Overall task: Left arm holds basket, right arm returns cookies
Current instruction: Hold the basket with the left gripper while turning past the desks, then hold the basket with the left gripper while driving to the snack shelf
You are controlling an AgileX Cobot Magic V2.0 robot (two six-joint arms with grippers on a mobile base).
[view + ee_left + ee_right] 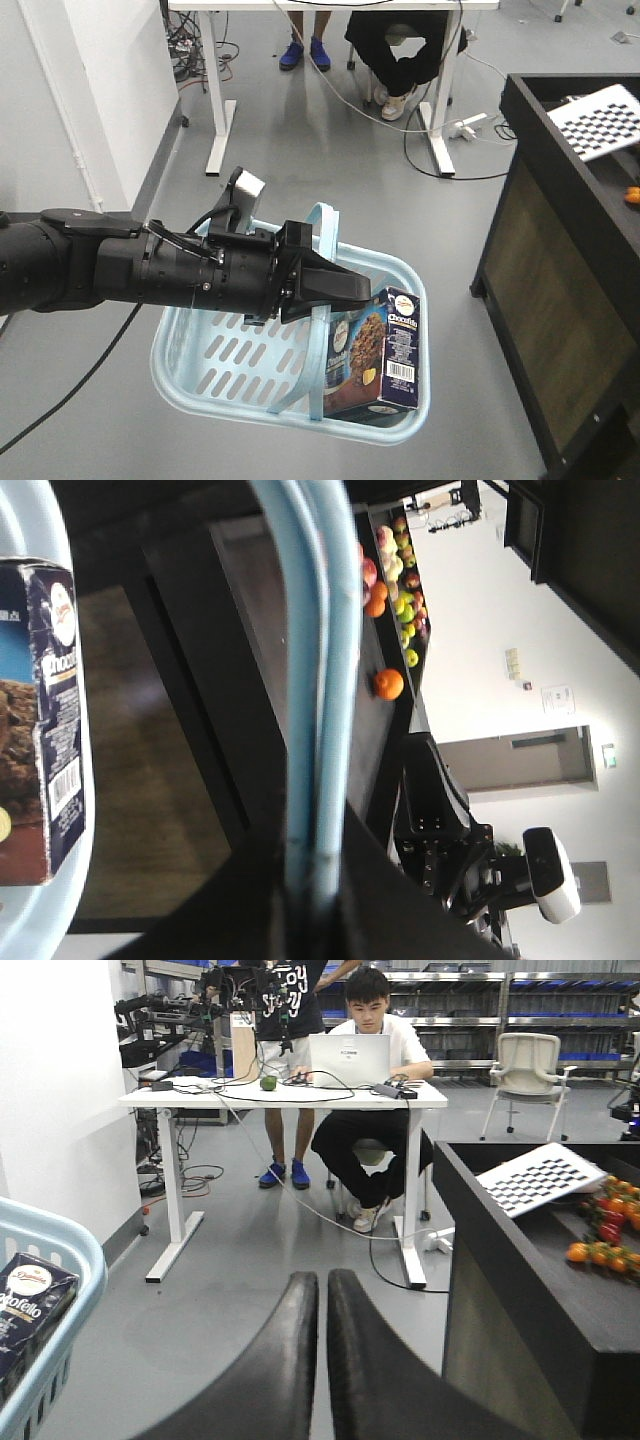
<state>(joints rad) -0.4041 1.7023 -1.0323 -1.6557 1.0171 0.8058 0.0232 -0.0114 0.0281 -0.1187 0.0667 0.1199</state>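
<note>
Exterior front-facing: cookies (385,350) upright in basket (205,338)

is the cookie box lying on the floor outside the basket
No, in the front view the cookie box stands upright inside the light blue basket, at its right end.

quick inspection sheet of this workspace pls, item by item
surface: grey floor; basket hangs above it.
job's things: light blue basket held by its handles; cookies upright inside, at the end away from the left arm.
clutter: checkerboard and fruit on black cabinet.
end effectors: left end effector shut on handles; right end effector shut, empty.
cables: thin cable under left arm; cords by desk.
surroundings: white desk, seated person, standing person.
</note>
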